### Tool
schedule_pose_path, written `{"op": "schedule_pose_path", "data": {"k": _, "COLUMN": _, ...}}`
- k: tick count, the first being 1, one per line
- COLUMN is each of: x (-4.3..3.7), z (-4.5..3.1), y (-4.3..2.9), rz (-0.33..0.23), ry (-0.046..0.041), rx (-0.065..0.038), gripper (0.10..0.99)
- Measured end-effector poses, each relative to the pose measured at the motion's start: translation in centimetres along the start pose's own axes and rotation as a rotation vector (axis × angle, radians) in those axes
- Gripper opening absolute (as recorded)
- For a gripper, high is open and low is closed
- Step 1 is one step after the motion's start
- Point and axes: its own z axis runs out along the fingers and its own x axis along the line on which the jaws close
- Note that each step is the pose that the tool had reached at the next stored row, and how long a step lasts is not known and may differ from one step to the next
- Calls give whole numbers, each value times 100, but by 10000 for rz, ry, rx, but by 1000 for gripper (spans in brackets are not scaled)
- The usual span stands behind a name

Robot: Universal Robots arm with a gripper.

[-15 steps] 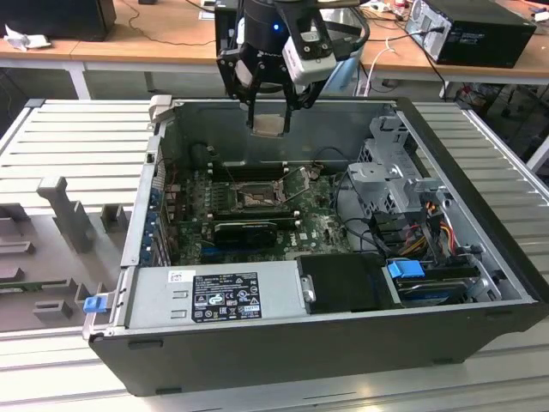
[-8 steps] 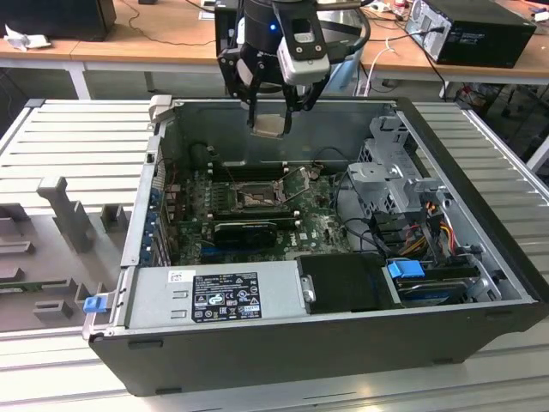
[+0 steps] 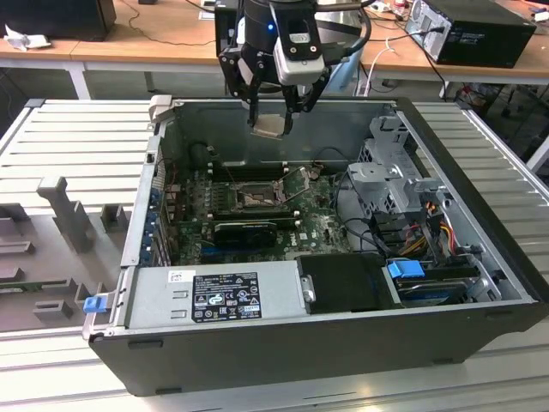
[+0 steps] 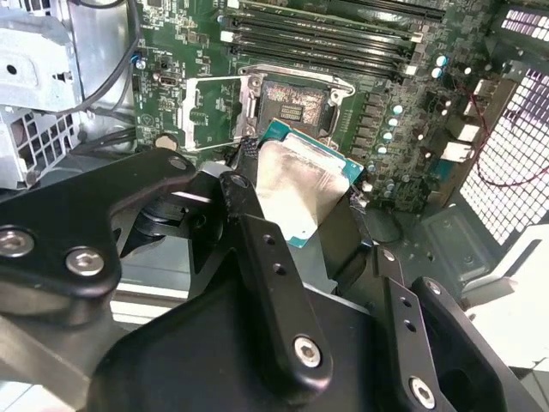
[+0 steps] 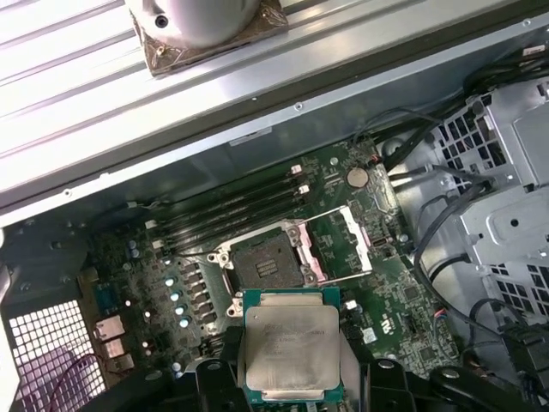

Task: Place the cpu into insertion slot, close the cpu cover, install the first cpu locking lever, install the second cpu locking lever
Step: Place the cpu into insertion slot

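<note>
— What sat nearest in the exterior view?

— The computer case (image 3: 257,352), lying open on the ribbed counter (image 3: 77,137), with the power supply (image 3: 214,296) along its near wall.

— And past that?

— The motherboard (image 3: 326,227). The insertion slot (image 3: 255,199) was bare and dark in the centre. In both wrist views the slot (image 5: 264,260) had nothing in it. The cpu cover (image 5: 339,245) lay open just beside it, joined to one edge of the slot.

— The levers?

— Thin wires stood near the slot, probably unlatched, but I couldn't tell for sure.

— Where was the cpu?

— Further back and higher. The gripper (image 3: 273,118) hung up near the case's far wall, its fingers (image 4: 257,249) pinching the cpu (image 3: 269,128) by two opposite edges. In the first wrist view the cpu (image 5: 293,343) showed its silvery top, held level above the board and apart from the slot.

— And behind all that?

— A wooden counter (image 3: 129,47) carrying another computer (image 3: 480,30) and some cables.
</note>
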Motion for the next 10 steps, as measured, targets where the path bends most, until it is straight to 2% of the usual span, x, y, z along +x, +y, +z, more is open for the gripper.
{"op": "schedule_pose_path", "data": {"k": 10, "x": 0, "z": 2, "y": 0, "rz": 627, "ry": -56, "rx": -12, "gripper": 529}}
